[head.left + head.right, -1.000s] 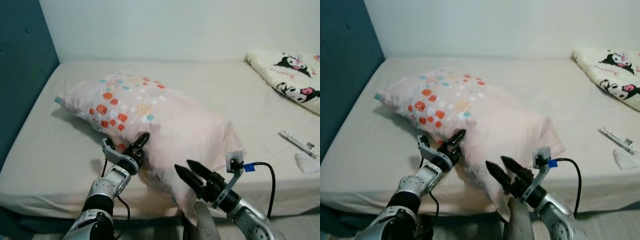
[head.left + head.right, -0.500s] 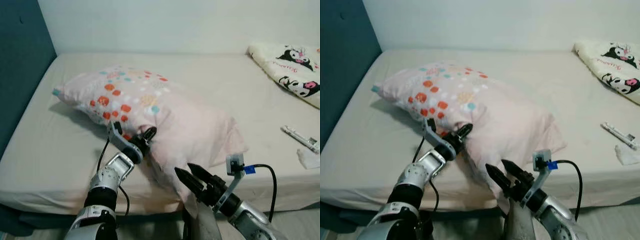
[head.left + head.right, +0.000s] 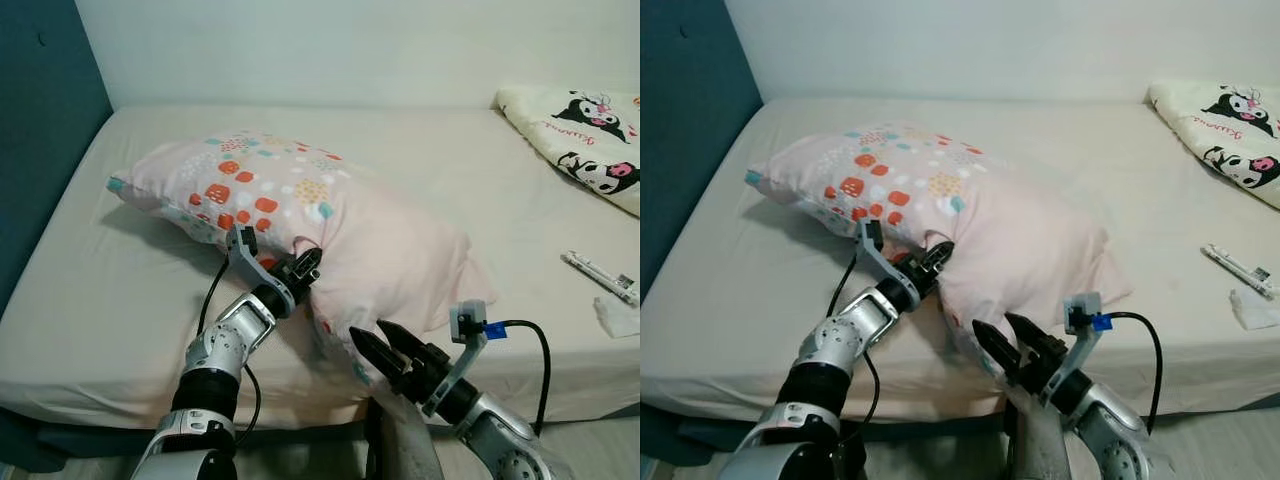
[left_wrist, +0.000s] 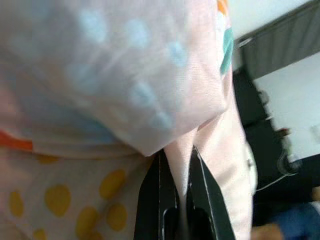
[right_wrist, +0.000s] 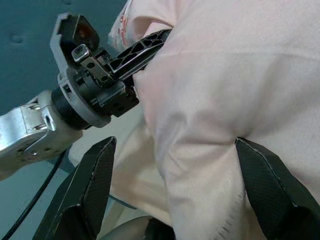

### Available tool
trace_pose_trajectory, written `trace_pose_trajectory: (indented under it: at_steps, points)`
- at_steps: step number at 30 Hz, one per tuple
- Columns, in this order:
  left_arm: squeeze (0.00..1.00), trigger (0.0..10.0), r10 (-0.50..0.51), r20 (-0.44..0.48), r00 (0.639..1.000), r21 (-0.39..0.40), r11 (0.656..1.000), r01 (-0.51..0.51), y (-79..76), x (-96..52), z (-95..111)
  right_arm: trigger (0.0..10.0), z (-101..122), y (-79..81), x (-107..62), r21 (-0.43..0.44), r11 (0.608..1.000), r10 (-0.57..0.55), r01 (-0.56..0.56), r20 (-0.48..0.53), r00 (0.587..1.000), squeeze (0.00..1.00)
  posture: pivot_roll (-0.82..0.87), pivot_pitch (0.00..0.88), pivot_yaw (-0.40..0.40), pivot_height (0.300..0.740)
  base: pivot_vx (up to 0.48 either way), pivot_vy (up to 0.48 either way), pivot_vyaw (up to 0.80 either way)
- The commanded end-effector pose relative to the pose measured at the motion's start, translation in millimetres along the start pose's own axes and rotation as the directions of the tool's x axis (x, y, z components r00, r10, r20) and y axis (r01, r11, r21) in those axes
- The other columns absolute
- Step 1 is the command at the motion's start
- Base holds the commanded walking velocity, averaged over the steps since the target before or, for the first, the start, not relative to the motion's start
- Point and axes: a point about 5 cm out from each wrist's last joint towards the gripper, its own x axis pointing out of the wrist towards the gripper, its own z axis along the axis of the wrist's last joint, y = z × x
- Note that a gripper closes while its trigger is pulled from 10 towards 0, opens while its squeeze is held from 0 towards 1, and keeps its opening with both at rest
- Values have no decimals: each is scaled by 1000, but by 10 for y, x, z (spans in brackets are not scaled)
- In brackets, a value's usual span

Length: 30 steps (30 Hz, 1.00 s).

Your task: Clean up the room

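Observation:
A pale pink pillow [image 3: 330,225] with orange, teal and yellow spots lies across the beige bed [image 3: 90,300], its near end hanging toward the front edge. My left gripper [image 3: 308,266] is shut on a fold of the pillowcase [image 4: 182,165] at the pillow's front side. My right gripper [image 3: 372,340] stands open at the pillow's lower near corner [image 5: 200,165], one finger on each side of the fabric.
A white blanket with black cartoon cats [image 3: 590,150] lies at the bed's far right. A thin white strip [image 3: 597,277] and a small white packet [image 3: 618,318] rest near the right edge. A dark blue wall [image 3: 40,150] borders the left side.
My left gripper has moved up and to the right, pulling the pillowcase fold with it and bunching the pillow. The right gripper has stayed open near the pillow's lower corner.

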Motion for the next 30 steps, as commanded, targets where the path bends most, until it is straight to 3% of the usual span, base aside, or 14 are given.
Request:
trace_pose_trajectory:
  at_steps: [1,4,7,9,10,12,13,16,21,23,24,27,29,30]
  points:
    - [0,0,-17,-67,998,3,1000,17,-245,145,-385,10000,1,-55,15,-8,999,-44,44,6,999,0,-151,109,-25,446,0,0,0]
    - [0,0,131,-8,991,373,920,-119,-14,139,124,10000,44,-103,75,-13,997,-72,73,31,997,0,-141,87,-23,446,0,0,0]
    - [0,0,178,53,983,540,822,-178,33,136,468,10000,54,-130,103,-20,996,-86,86,33,996,0,-133,75,-19,446,0,0,0]
    - [0,0,216,158,963,775,578,-257,-23,125,1074,10000,60,-173,141,-27,994,-101,102,36,994,0,-126,54,-12,446,0,0,0]
    - [0,0,216,158,963,775,578,-257,-23,125,1074,10000,60,-173,141,-27,994,-101,102,36,994,0,-126,54,-12,446,0,0,0]
    - [0,0,235,226,945,897,327,-296,-95,100,1411,10000,76,-196,164,-31,993,-110,111,45,993,0,-127,44,-7,446,0,0,0]
    - [0,0,235,226,945,897,327,-296,-95,100,1411,10000,76,-196,164,-31,993,-110,111,45,993,0,-127,44,-7,446,0,0,0]
    - [0,0,283,320,904,931,82,-355,-92,19,1715,10000,107,-220,192,-39,991,-125,128,69,990,0,-135,32,13,446,0,0,0]
    - [0,0,371,392,842,916,-68,-397,47,-152,1942,10000,102,-230,179,-36,990,-136,140,84,987,0,-137,25,19,446,0,0,0]
    - [0,0,437,455,776,891,-233,-391,182,-347,2123,10000,90,-247,167,-38,988,-145,149,87,986,0,-134,24,21,446,0,0,0]
    - [0,0,437,455,776,891,-233,-391,182,-347,2123,10000,90,-247,167,-38,988,-145,149,87,986,0,-134,24,21,446,0,0,0]
    - [0,0,456,504,734,856,-374,-356,242,-488,2257,10000,92,-258,166,-38,987,-149,153,90,985,0,-131,24,19,446,0,0,0]
    - [0,0,440,592,675,775,-541,-327,236,-661,2477,10000,108,-273,172,-42,987,-151,155,94,984,0,-124,25,18,446,0,0,0]
    - [0,0,440,592,675,775,-541,-327,236,-661,2477,10000,108,-273,172,-42,987,-151,155,94,984,0,-124,25,18,446,0,0,0]
